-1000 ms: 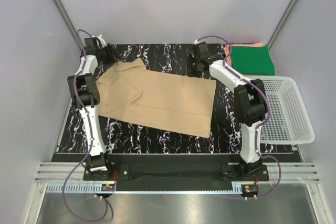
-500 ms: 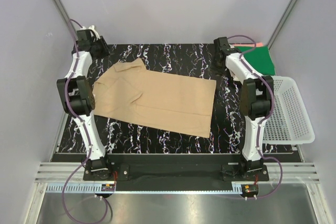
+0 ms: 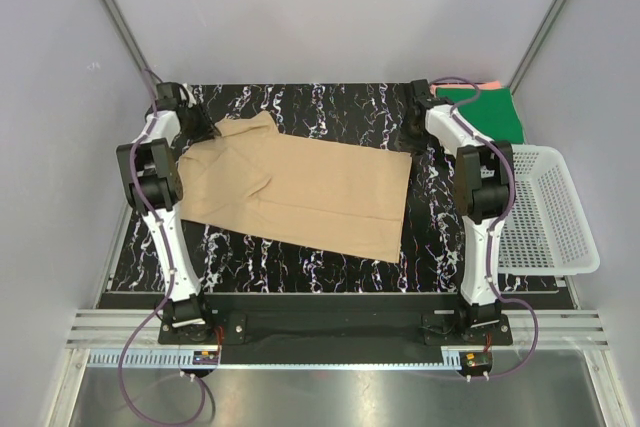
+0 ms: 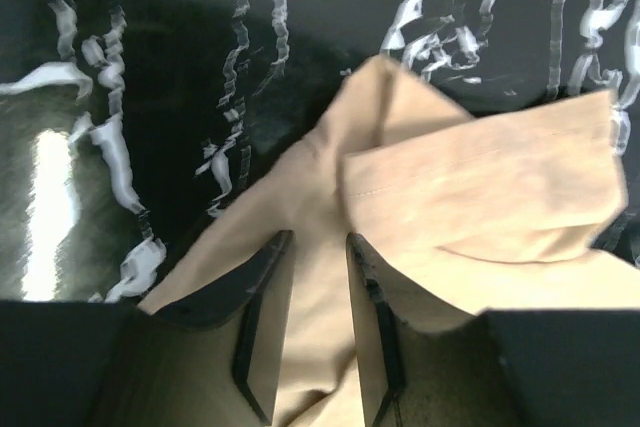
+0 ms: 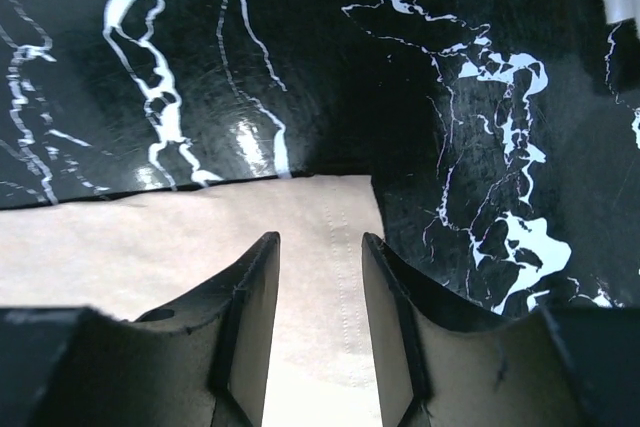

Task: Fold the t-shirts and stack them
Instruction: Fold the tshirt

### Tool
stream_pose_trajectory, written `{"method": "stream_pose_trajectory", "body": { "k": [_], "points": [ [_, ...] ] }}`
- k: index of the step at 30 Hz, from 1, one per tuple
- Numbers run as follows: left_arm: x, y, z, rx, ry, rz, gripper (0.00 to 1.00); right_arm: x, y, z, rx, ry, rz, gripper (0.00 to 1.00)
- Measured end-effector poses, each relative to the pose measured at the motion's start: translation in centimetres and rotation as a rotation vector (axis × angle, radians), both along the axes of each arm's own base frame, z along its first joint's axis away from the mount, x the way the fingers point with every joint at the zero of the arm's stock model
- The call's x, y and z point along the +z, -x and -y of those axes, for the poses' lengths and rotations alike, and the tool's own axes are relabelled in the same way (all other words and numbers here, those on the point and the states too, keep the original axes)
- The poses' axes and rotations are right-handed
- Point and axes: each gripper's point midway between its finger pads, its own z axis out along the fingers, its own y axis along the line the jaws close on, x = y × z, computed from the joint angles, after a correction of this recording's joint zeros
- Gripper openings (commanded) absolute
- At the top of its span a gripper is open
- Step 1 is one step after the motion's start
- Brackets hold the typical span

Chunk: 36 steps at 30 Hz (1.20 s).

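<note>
A tan t-shirt [image 3: 300,192] lies spread flat on the black marbled table [image 3: 330,107]. My left gripper [image 3: 203,125] is down at its far left sleeve. In the left wrist view the gripper [image 4: 315,247] stands open, with tan cloth [image 4: 480,197] lying under and between the fingers. My right gripper [image 3: 408,137] is at the shirt's far right corner. Seen from the right wrist, it [image 5: 320,242] is open over the stitched hem [image 5: 345,247]. A folded dark green t-shirt [image 3: 482,112] rests at the back right on a coral-pink one [image 3: 492,84].
A white mesh basket [image 3: 545,212] sits at the table's right edge beside the right arm. Grey walls enclose the back and sides. Bare marbled table [image 5: 450,77] lies beyond the shirt's corner.
Both grippers swung out toward the back corners, then came down onto the tan shirt's far left sleeve and far right corner. The right jaws widened a little. The shirt has not moved.
</note>
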Motion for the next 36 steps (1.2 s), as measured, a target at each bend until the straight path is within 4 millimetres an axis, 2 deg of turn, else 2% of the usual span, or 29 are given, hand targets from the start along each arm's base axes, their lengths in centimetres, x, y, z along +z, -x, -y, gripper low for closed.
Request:
{"method": "stream_pose_trajectory", "body": {
  "k": [5, 10, 24, 29, 34, 36],
  "points": [
    [1.1, -1.5, 0.0, -0.019, 0.012, 0.042, 0.35, -1.2, 0.2, 0.6, 0.006, 0.011, -0.028, 0.45],
    [1.7, -2.2, 0.3, -0.040, 0.017, 0.068, 0.35, -1.3, 0.0, 0.8, 0.011, 0.005, -0.026, 0.45],
    [0.3, -2.6, 0.6, -0.046, 0.040, 0.054, 0.32, -1.3, -0.3, 0.7, 0.016, -0.007, -0.014, 0.47],
    [0.3, -2.8, 0.7, -0.047, 0.055, 0.056, 0.16, -2.6, 0.7, 1.7, -0.015, -0.006, -0.051, 0.46],
    [0.7, -3.0, 1.1, -0.056, 0.075, 0.066, 0.01, -2.6, 0.5, 2.4, -0.031, -0.008, -0.044, 0.45],
    [0.8, -3.0, 1.3, -0.062, 0.084, 0.069, 0.00, -2.5, 0.3, 2.5, -0.031, -0.008, -0.037, 0.44]
  ]
}}
